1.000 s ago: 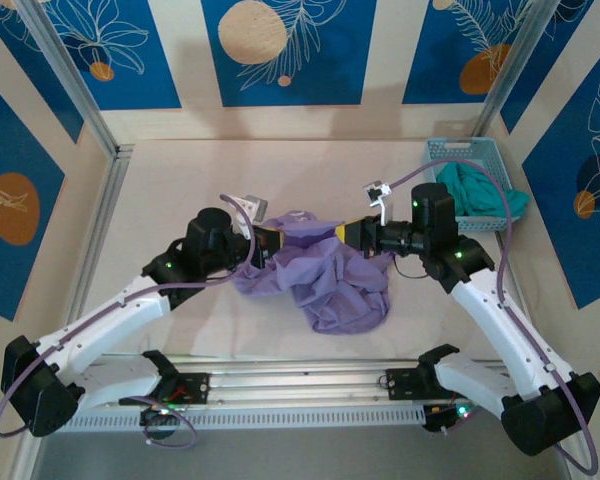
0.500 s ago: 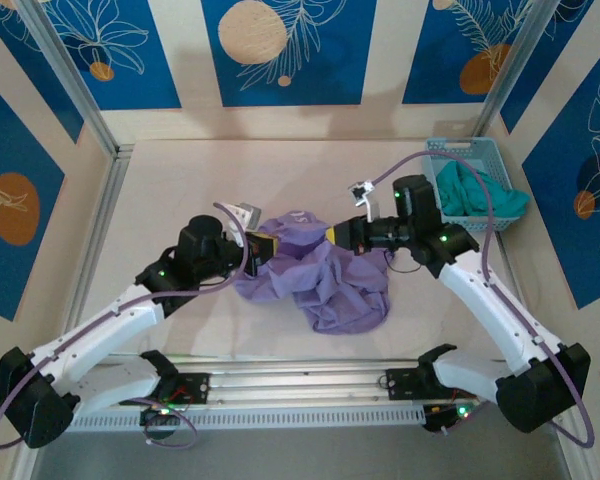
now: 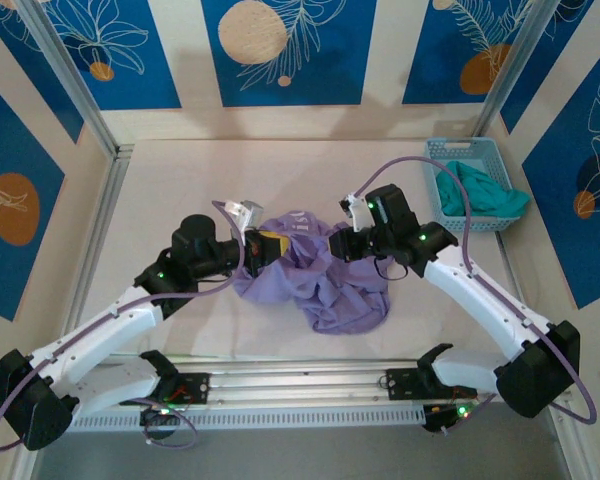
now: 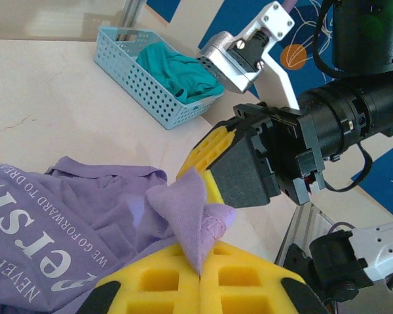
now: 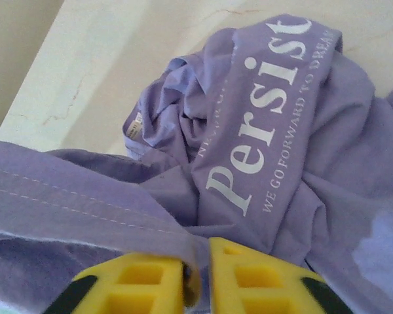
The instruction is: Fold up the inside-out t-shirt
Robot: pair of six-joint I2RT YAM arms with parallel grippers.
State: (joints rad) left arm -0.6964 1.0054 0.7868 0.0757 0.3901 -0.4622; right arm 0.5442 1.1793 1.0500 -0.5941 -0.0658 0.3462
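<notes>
Lavender t-shirt bunched: left gripper clamps fold to stretch it; right gripper barely parted around hem, hold unclear.

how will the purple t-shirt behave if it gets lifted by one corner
Probably very floppy: the t-shirt lies in a crumpled heap with soft folds, so it should drape rather than hold shape. Likely light, since a small pinch between the left fingers holds up a peak of cloth. Pushed, it would probably bunch rather than slide flat.
</notes>
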